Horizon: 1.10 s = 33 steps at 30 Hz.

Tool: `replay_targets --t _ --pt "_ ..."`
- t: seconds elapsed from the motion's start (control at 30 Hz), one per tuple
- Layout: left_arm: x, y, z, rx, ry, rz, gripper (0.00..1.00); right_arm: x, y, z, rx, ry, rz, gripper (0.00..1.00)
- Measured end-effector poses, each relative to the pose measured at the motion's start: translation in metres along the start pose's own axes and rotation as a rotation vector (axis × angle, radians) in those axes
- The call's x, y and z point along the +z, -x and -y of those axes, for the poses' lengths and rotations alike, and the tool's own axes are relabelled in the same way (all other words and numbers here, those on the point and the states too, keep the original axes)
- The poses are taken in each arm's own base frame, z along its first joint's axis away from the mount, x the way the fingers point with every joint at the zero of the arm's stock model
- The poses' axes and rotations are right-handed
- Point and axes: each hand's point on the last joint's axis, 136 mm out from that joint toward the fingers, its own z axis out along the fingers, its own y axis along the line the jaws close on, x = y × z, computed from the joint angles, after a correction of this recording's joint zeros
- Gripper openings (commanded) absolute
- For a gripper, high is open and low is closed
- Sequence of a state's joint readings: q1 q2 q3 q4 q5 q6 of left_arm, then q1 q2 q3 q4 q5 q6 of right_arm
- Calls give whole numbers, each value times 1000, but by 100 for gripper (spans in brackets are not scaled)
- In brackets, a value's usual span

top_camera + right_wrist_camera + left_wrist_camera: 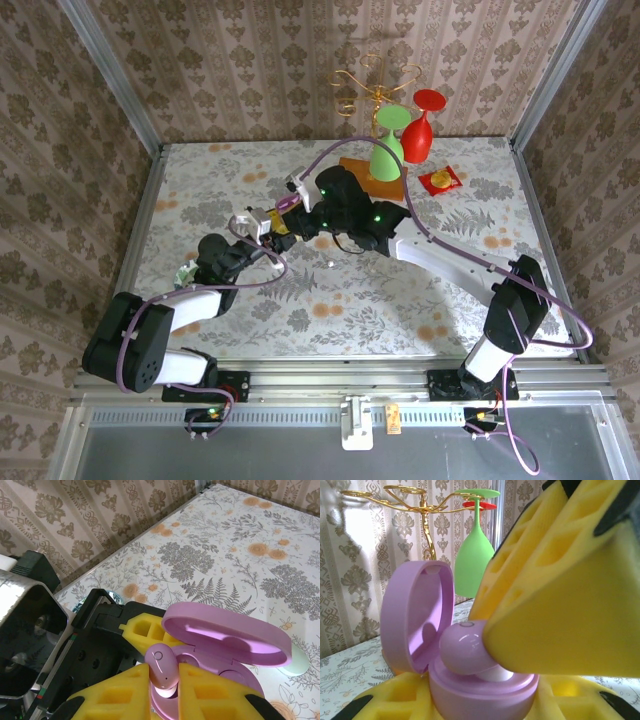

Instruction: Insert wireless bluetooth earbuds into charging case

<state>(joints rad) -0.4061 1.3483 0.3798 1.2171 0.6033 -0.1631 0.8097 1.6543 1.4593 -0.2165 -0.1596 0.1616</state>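
Observation:
The purple charging case (480,692) is held in my left gripper (482,702), its yellow fingers (385,702) shut on the base. The lid (412,617) stands open. My right gripper (165,690) is shut on a purple earbud (162,666) between its yellow pads (117,695). The earbud (465,647) sits tilted on top of the case base, its whitish tip down in a well. From the right wrist, the open case (227,637) lies just beyond the earbud. In the top view both grippers meet at mid-table, left gripper (262,235) and right gripper (292,215).
At the back hang a green glass (385,150) and a red glass (420,125) upside down from a gold rack (375,85) on an orange mat (372,170). A red and yellow packet (440,180) lies to their right. A small pale item (328,263) lies near the grippers.

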Motion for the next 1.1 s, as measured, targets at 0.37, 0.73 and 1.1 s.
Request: replay_targets --t 0.37,0.73,1.1 --pt "0 -3 -3 -9 19 -10 30 3 -5 8 21 -71 3 34" --pt "0 -3 -2 3 12 -9 30 -27 3 6 31 -78 59 52" --pt "2 -18 21 5 -145 -47 30 -56 47 18 110 -95 112 56"
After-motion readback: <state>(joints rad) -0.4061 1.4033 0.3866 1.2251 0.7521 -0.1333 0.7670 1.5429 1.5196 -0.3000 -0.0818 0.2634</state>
